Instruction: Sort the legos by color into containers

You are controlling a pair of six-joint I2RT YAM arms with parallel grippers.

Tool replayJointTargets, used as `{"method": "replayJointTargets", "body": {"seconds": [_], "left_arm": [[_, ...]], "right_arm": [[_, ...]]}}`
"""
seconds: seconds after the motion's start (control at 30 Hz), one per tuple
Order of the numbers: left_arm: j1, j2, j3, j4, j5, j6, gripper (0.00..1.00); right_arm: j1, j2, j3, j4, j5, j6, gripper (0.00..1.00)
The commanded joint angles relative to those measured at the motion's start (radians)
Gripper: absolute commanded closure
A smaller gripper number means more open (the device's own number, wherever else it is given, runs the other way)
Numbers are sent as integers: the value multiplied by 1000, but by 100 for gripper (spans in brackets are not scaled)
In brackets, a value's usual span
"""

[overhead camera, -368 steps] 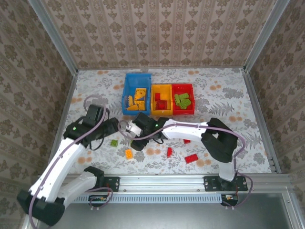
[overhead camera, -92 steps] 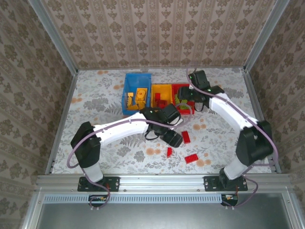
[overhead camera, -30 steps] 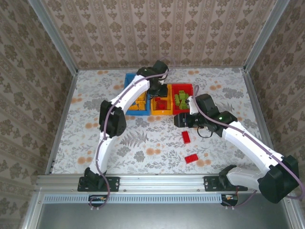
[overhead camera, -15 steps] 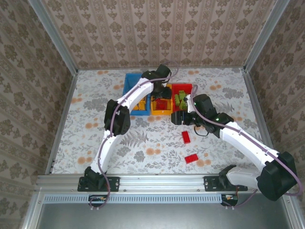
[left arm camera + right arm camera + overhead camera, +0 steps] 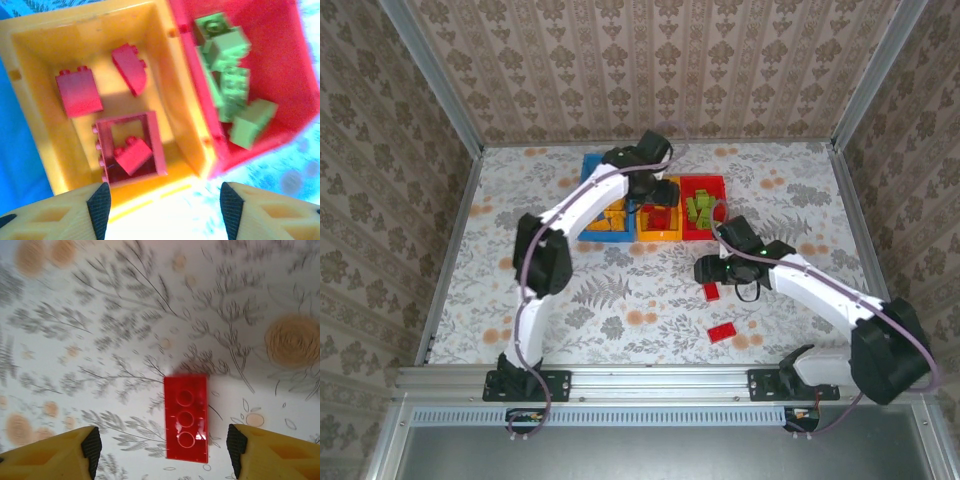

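Note:
My left gripper [image 5: 660, 195] hangs open over the yellow bin [image 5: 660, 236]; in the left wrist view the left gripper [image 5: 165, 210] has nothing between its jaws. Below it the yellow bin [image 5: 30, 110] holds a red brick [image 5: 78, 91], a curved red piece [image 5: 130, 67] and a red frame [image 5: 157, 150] with a small red brick [image 5: 132, 153] lying in it. The red bin [image 5: 270, 50] beside it holds several green bricks [image 5: 230, 75]. My right gripper [image 5: 708, 272] is open just above a flat red plate [image 5: 186, 417] lying on the table between its fingers, apart from both.
The blue bin [image 5: 603, 237] stands left of the yellow one, partly under my left arm, with orange-yellow pieces inside. A second red plate [image 5: 723, 332] lies on the floral tabletop nearer the front. Metal frame rails and wallpapered walls enclose the table.
My right gripper has moved from beside the bins toward the right, over the red plate. The left gripper has moved in from the left to over the yellow bin.

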Motion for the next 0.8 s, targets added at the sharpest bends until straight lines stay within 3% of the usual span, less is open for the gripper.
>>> {"method": "replayJointTargets", "body": {"seconds": [0.0,0.17,0.37,0.63,0.77], "left_arm": [[-32,-213,-215,138,98,3,35],[-85,-483,-562,239,182,25,32],[-138,-652,-790,247,187,-14,31],[-194,-832,-913,281,57,-64,33],[-198,-903,-889,285,-74,-79,33]], "right_arm": [[8,54,-20,-36,10,29,31],[32,143,-25,-7,10,42,32],[71,232,-2,32,39,54,36],[120,229,108,17,124,-1,72],[171,264,281,-9,128,-38,75]]}}
